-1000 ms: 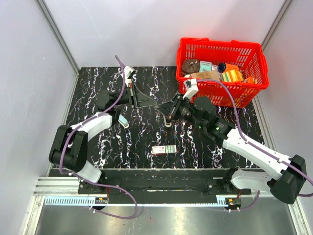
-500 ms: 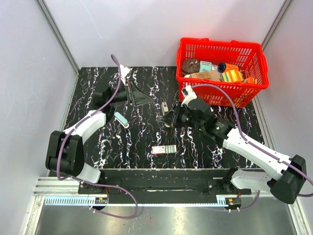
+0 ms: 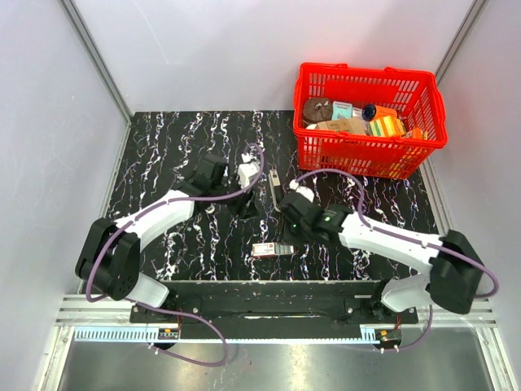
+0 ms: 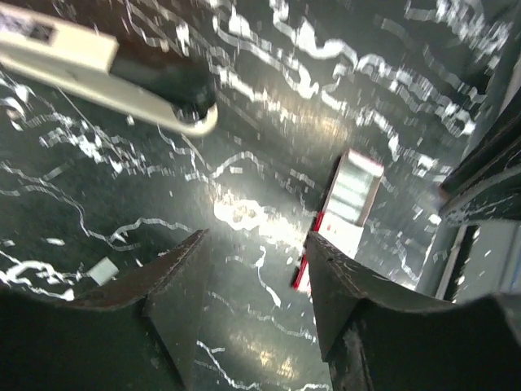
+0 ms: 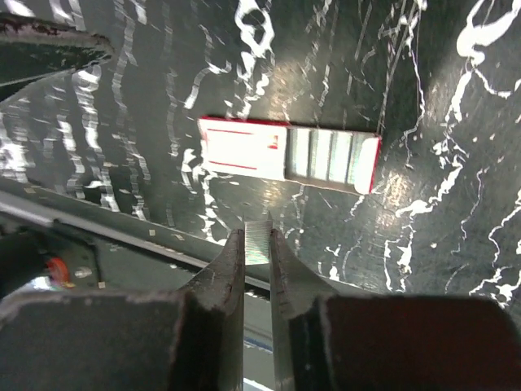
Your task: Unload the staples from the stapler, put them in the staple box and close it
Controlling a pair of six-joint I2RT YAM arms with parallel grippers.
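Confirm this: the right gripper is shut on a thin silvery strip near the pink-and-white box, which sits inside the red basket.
Wrong on one point: the box lies on the black marbled table, not inside the red basket, as the top external view shows. The rest stands: the right gripper is shut on a thin silvery strip near it.

No legible text, not even on the small pink-and-white box [image 5: 289,153]

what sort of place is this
Probably a robot lab test cell: white panel walls box in a black marbled table, two arms bolted at its near edge, a red basket of assorted items.
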